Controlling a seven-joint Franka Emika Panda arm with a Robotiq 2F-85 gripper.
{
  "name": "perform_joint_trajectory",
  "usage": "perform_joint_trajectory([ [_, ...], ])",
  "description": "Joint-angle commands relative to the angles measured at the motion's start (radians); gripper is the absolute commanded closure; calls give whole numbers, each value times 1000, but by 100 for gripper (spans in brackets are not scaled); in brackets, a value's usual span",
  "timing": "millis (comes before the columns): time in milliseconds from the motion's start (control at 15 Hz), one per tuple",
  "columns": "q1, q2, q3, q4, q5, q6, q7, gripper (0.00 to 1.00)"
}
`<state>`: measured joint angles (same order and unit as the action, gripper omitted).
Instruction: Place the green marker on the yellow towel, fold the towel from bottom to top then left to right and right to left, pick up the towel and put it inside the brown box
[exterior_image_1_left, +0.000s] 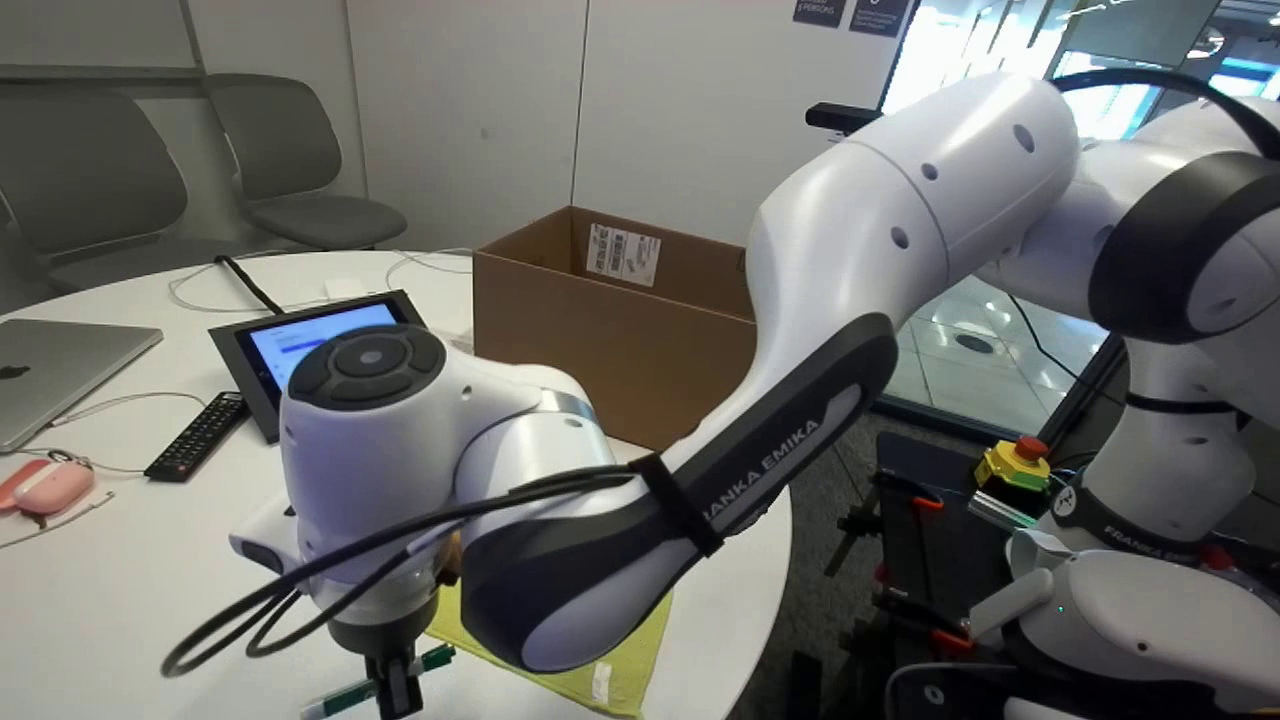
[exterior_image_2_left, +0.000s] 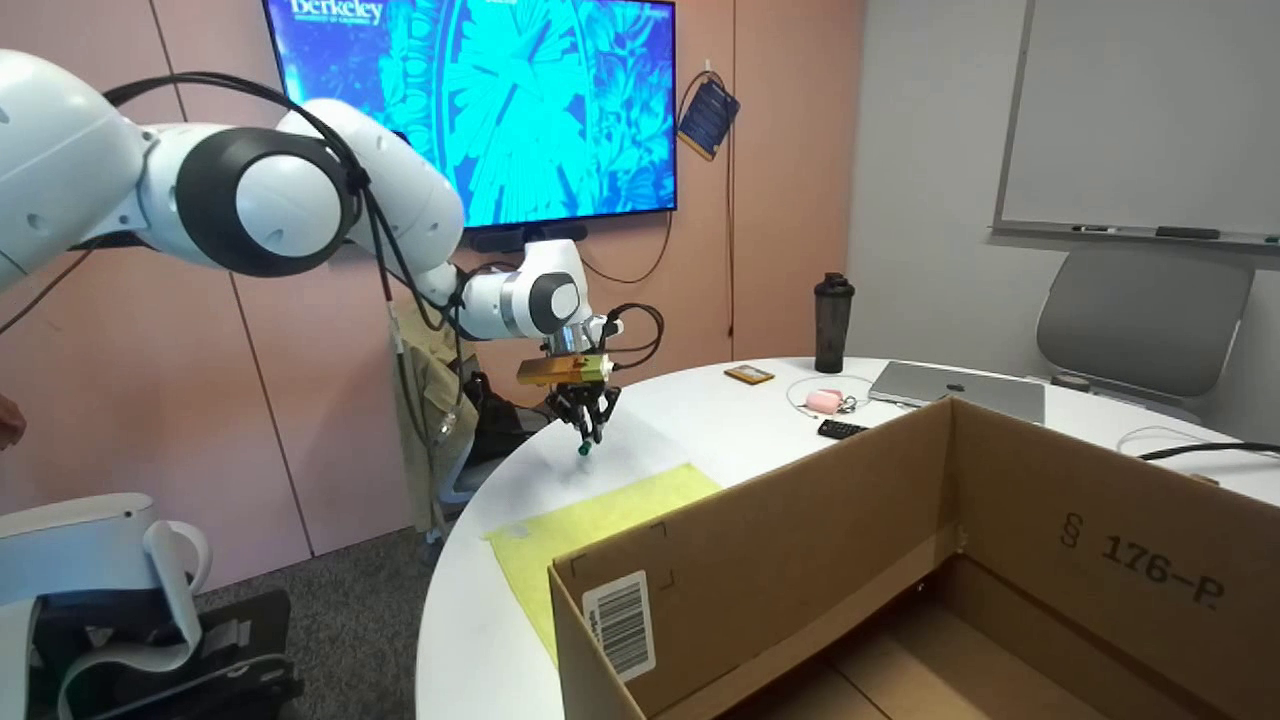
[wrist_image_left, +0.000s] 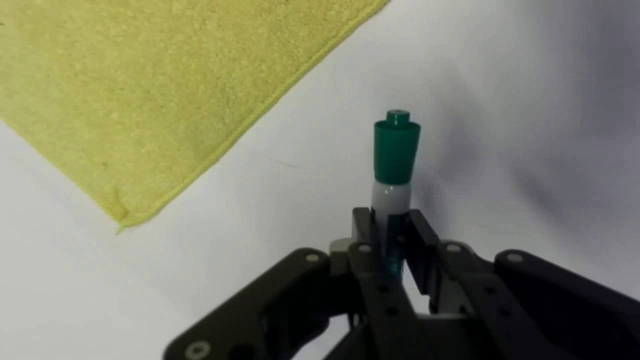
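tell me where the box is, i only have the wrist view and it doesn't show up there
Observer: The box stands on the table, on the far side of the towel from the gripper.
Operator: is its top open
Observer: Yes, both exterior views show it open.
Operator: anything else near it
Observer: A tablet, to the left of the box in an exterior view.
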<state>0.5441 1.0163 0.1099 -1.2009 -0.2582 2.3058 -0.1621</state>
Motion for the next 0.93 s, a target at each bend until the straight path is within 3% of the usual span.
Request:
perform_joint_trajectory([
  [0, -1, -154, -26, -106, -10, -54, 46, 95],
  [467, -13, -354, -71, -207, 1, -152, 149, 95],
  [800, -8, -477, -109, -314, 10, -211, 335, 95],
  [867, -40, -502, -74, -334, -17, -233, 384, 95],
])
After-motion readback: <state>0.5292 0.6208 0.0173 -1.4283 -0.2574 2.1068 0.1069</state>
